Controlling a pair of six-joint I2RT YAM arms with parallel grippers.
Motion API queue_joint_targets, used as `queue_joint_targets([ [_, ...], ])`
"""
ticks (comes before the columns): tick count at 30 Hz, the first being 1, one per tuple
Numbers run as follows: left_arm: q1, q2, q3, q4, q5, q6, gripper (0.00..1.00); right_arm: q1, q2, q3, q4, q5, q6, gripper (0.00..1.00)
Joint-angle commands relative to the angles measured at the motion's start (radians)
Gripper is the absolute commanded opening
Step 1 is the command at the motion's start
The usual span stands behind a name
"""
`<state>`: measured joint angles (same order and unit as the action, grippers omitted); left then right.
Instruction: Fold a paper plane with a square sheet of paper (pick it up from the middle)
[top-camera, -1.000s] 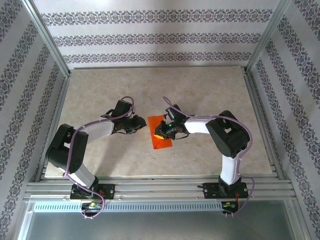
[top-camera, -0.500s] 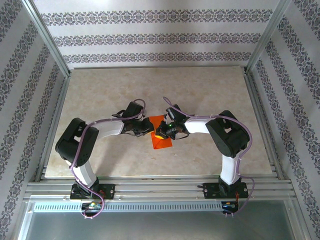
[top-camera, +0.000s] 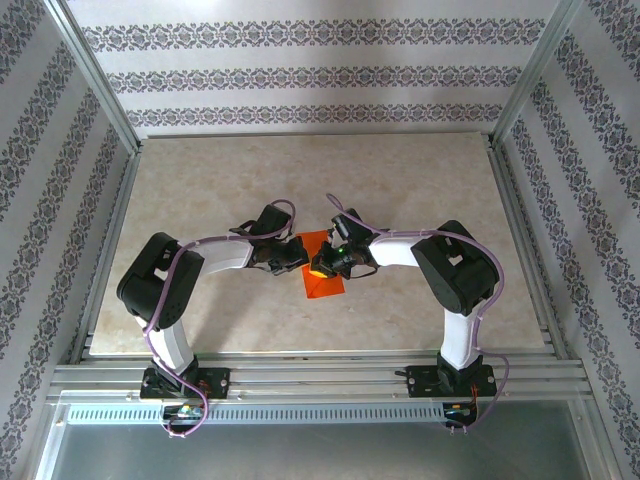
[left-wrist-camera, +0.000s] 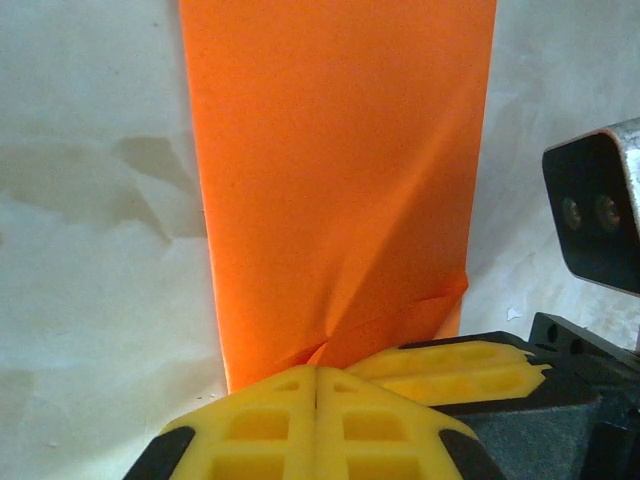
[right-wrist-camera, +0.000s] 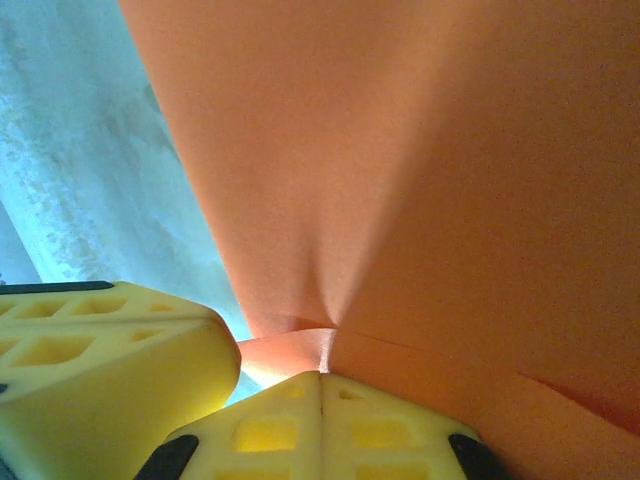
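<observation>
- The thin, bright orange-red square sheet of paper (top-camera: 325, 284) lies near the middle of the beige bench (top-camera: 300, 180).
- The left end effector (left-wrist-camera: 317, 370) and the right end effector (right-wrist-camera: 322, 374) are each clamped on it.
- The sheet is probably light, limp and easy to tear, so a gentle pinch at the middle is best.

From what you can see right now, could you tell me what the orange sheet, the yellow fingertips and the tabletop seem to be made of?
Orange sheet: thin matte paper; it puckers sharply where pinched.
Yellow fingertips: moulded plastic or rubber, matte, with ribbed hollow cells; which, unclear.
Tabletop: pale marbled surface, faint sheen; stone or printed laminate, cannot tell.
</observation>
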<state>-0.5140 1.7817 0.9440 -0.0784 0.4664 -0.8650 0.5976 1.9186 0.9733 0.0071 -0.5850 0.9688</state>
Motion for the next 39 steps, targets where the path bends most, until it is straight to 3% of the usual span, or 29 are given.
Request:
queue_joint_targets([
  [1,-0.019,0.011,-0.014,-0.027,-0.007,-0.007,0.04,-0.002,0.087,-0.03,-0.127,0.103,-0.002,0.0],
  [20,-0.03,0.061,0.015,-0.118,-0.072,0.035,0.0,-0.001,0.084,-0.032,-0.114,0.09,0.004,0.0],
  [27,-0.036,0.091,0.034,-0.255,-0.135,0.09,0.0,-0.022,-0.067,-0.1,0.106,0.038,0.054,0.0],
  [32,-0.041,0.113,0.051,-0.326,-0.181,0.121,0.0,-0.049,-0.216,-0.148,0.064,0.111,-0.058,0.0],
  [39,-0.05,0.127,0.067,-0.346,-0.203,0.132,0.0,-0.014,-0.15,-0.136,0.054,0.12,-0.089,0.0],
])
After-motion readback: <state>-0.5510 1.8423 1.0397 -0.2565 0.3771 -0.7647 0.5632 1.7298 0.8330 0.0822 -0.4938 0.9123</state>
